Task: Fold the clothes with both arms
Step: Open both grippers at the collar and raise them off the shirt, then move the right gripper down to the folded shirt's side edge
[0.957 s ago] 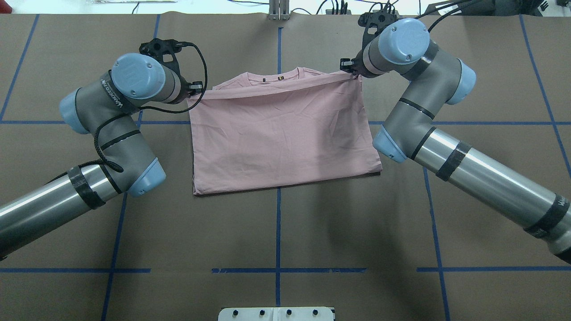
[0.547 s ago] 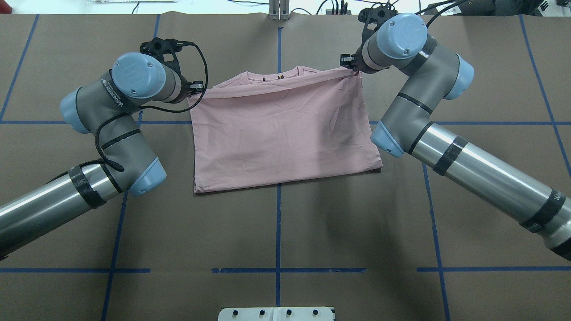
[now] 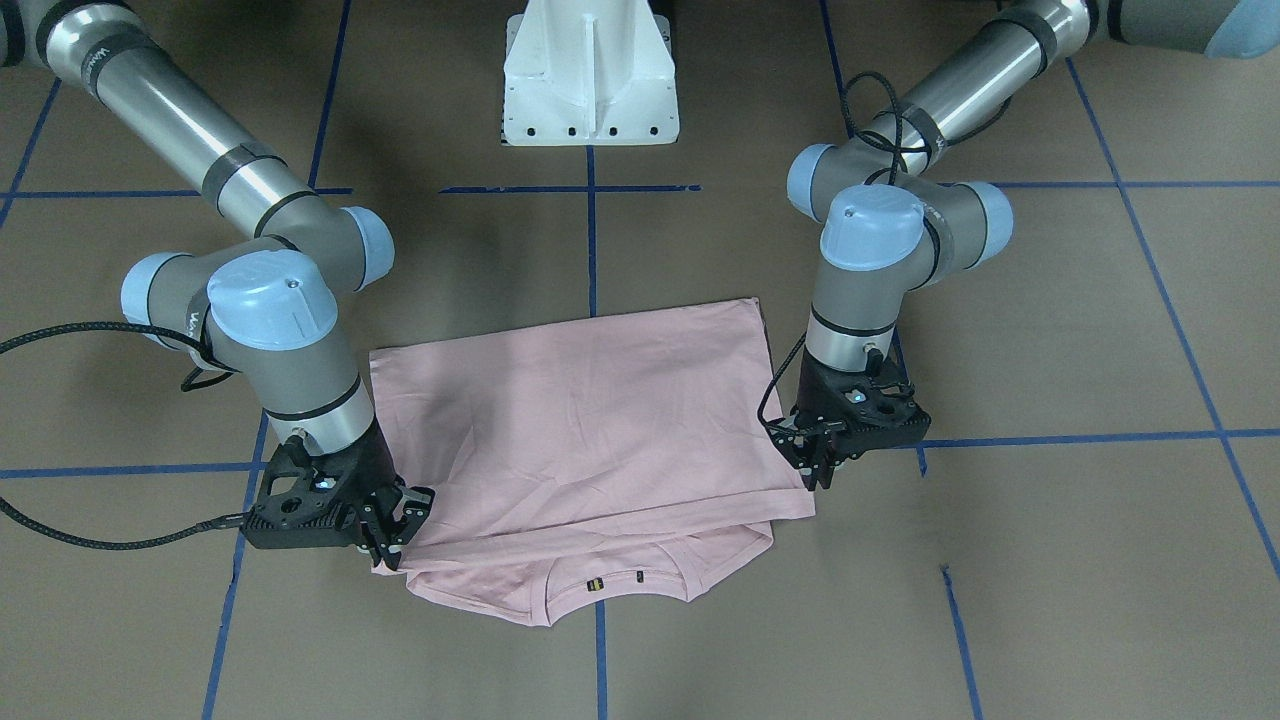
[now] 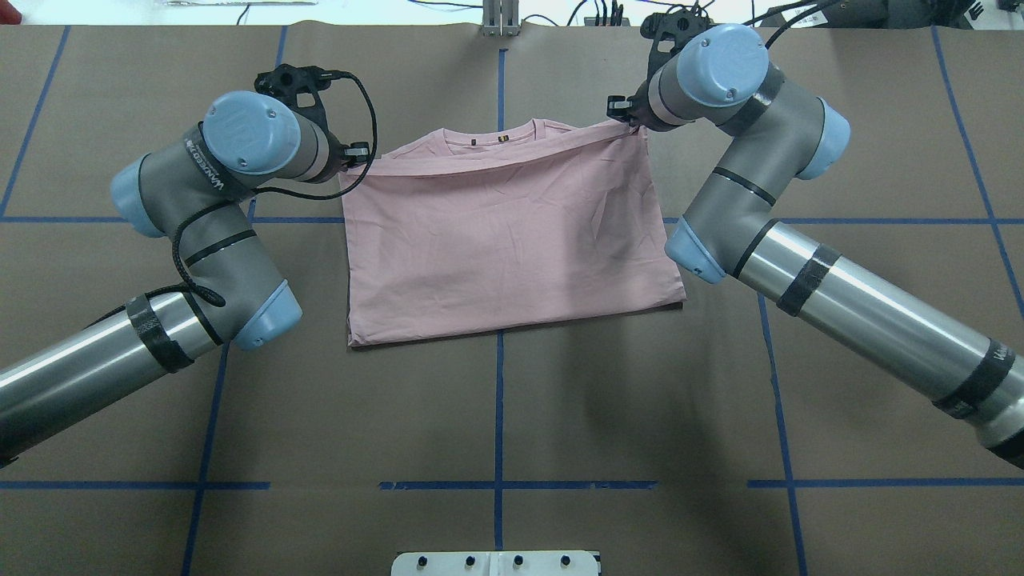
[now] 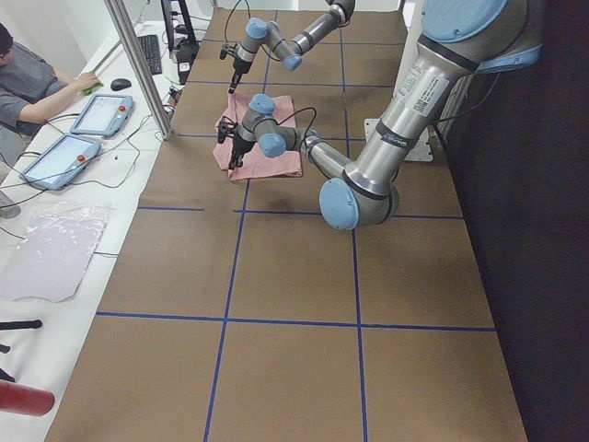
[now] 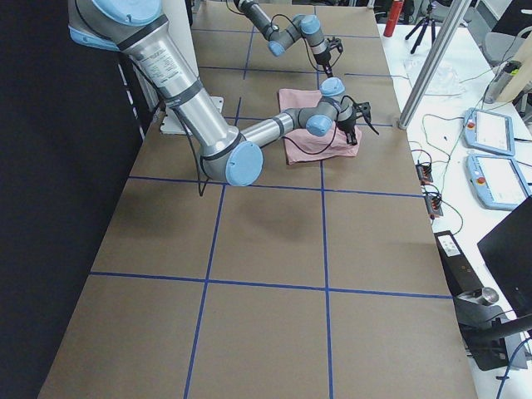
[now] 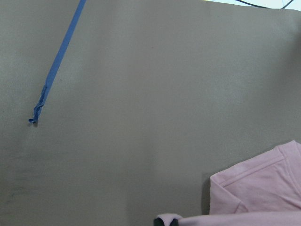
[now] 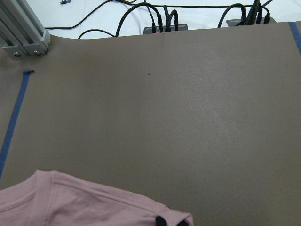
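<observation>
Lying folded in half on the brown table (image 4: 560,400), the pale pink T-shirt (image 4: 504,232) spans the gap between both grippers, its fold edge nearest the robot. The left gripper (image 3: 818,468) and right gripper (image 3: 395,535), pointing down from bent wrists, each pinch a far corner of the upper layer. Just beyond them the collar (image 3: 612,590) peeks out.

Matt, lightly creased cloth T-shirt (image 4: 504,240); matt brown paper table cover (image 4: 560,400)

Pink T-shirt (image 8: 80,202) corner seemingly pinched in the tool (image 8: 162,220).
</observation>
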`<state>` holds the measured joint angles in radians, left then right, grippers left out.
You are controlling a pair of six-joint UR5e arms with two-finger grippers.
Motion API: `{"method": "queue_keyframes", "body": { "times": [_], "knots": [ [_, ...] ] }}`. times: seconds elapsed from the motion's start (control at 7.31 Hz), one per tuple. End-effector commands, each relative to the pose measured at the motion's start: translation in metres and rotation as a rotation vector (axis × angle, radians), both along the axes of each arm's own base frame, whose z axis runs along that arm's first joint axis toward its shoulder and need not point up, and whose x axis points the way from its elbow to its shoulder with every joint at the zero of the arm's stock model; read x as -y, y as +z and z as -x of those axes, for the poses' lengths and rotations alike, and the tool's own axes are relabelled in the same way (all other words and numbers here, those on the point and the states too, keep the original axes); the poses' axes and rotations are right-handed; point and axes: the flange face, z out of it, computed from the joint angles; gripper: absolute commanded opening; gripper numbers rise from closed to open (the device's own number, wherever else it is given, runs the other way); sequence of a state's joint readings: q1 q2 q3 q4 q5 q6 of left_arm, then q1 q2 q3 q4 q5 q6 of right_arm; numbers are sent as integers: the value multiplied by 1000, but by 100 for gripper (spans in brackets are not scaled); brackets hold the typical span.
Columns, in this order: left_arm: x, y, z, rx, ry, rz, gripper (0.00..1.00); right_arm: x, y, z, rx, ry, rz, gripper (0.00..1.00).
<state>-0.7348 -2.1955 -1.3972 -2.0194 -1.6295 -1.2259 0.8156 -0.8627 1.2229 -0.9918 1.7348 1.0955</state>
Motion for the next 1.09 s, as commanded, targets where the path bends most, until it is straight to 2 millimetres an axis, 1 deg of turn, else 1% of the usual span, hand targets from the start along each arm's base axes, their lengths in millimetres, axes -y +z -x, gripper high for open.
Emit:
{"method": "queue_keyframes", "body": {
  "times": [0.0,0.14,0.27,0.41,0.55,0.68,0.82,0.96],
  "knots": [
    [0,-9,0,-14,1,-9,100,-12,2,-5,57,-83,37,100],
    [-3,-23,4,-35,2,-21,100,-31,2,-21,105,-127,64,100],
    [-9,-33,4,-65,28,-7,100,-61,12,-47,119,-117,84,100],
    [-13,-42,7,-83,31,-11,100,-95,22,-64,138,-107,151,100],
    [-15,-45,6,-97,23,-3,100,-124,38,-65,138,-106,210,100],
    [-17,-44,4,-100,22,2,100,-142,63,-54,104,-126,243,100],
    [-18,-45,3,-102,23,2,100,-148,68,-47,91,-137,259,100],
    [-18,-45,4,-104,23,0,100,-161,67,-24,61,-162,274,100]
  ]
}}
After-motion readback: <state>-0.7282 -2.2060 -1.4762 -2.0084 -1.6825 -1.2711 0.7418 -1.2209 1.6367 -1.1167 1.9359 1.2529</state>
